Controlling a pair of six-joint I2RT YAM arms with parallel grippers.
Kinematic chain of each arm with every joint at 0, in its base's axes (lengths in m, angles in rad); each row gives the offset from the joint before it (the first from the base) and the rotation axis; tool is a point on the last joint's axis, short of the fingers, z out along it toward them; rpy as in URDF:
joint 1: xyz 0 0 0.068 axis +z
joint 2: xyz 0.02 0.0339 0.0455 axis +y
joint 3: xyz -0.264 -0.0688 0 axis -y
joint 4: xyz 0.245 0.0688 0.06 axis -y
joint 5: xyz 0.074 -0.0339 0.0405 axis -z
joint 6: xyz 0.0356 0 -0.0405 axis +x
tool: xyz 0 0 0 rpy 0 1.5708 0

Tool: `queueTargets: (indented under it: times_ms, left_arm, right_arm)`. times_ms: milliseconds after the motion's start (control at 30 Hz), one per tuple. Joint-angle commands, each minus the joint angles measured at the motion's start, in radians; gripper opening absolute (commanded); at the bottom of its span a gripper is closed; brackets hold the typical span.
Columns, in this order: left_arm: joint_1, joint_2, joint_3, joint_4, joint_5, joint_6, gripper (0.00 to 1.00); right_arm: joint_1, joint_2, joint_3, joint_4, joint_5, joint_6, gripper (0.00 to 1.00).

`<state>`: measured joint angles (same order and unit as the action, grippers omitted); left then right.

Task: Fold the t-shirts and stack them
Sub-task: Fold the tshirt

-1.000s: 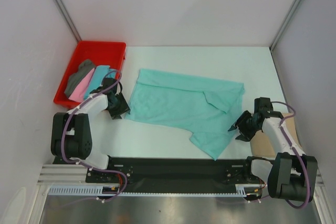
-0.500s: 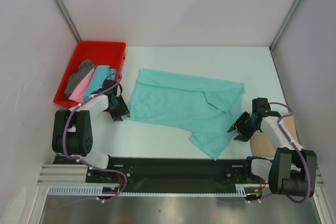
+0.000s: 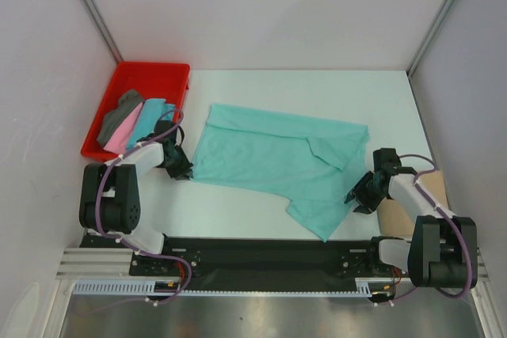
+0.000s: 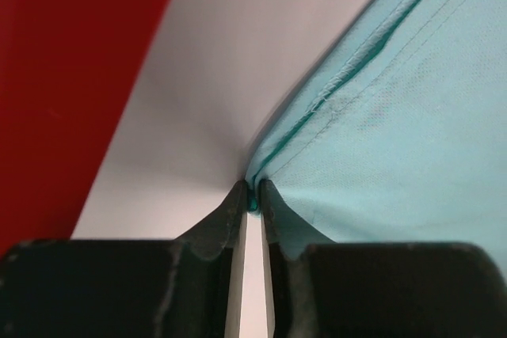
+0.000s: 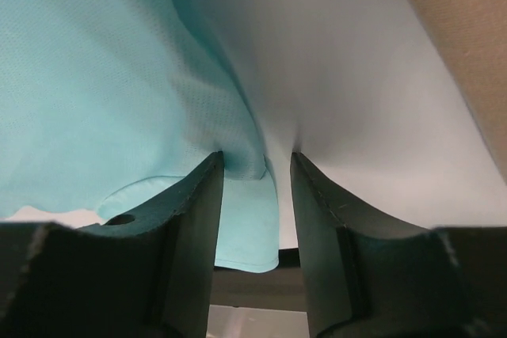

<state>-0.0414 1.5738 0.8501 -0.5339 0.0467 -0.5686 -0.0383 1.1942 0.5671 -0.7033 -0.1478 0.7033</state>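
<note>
Mint green t-shirt [image 3: 277, 160] of soft cloth lies spread nearly flat in the middle of the white counter [image 3: 317, 89], with one sleeve flap turned in at its right side and a loose corner trailing toward the near edge. The far side of the body is already folded over lengthwise, but the task looks to be at an early stage: this first shirt is only partly folded. At the far left corner a red plastic tray [image 3: 150, 71] holds three crumpled shirts side by side, a dark grey t-shirt [image 3: 117, 116], a pink t-shirt [image 3: 119, 138] and a turquoise t-shirt [image 3: 147, 116], none of them folded. A tan t-shirt [image 3: 402, 215] lies at the near right of the counter, partly hidden under the right arm; whether it is folded cannot be told. No stack of folded shirts is visible anywhere. The left end effector [image 3: 181, 170] sits at the mint green t-shirt's left edge, and its wrist view shows the fingers pressed almost together, pinching the stitched hem between their tips. The right end effector [image 3: 358, 195] is at the shirt's lower right edge, its fingers spread and straddling a raised fold of cloth without clamping it. Both arms seem placed to lift the two ends for a fold, and four more shirts would remain after that.
</note>
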Motion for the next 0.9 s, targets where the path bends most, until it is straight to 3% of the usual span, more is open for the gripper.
queueTargets:
  times_ms: [0,167,267,300,400,633,867]
  left_arm:
    - [0.011,0.023,-0.014,0.020,0.019,-0.007,0.15]
    - [0.011,0.017,-0.017,0.020,0.036,-0.007,0.06]
    - [0.011,0.008,-0.029,0.023,0.036,-0.007,0.00]
    - [0.011,0.003,-0.037,0.023,0.035,-0.013,0.00]
    - [0.011,-0.014,-0.055,0.014,0.036,-0.025,0.00]
    - [0.011,-0.115,-0.097,-0.044,0.005,-0.071,0.00]
    - [0.009,-0.192,-0.089,-0.072,0.022,-0.076,0.00]
  right_arm:
    - [0.012,0.024,-0.018,0.064,0.022,0.015,0.44]
    - [0.035,0.027,-0.027,0.067,0.013,0.035,0.39]
    - [0.035,0.015,-0.038,0.068,0.025,0.064,0.27]
    - [0.035,0.013,-0.041,0.067,0.030,0.071,0.14]
    - [0.035,-0.014,-0.036,0.035,0.062,0.100,0.00]
    - [0.035,-0.134,-0.036,-0.087,0.083,0.136,0.00]
    - [0.060,-0.143,0.000,-0.076,0.034,0.070,0.00]
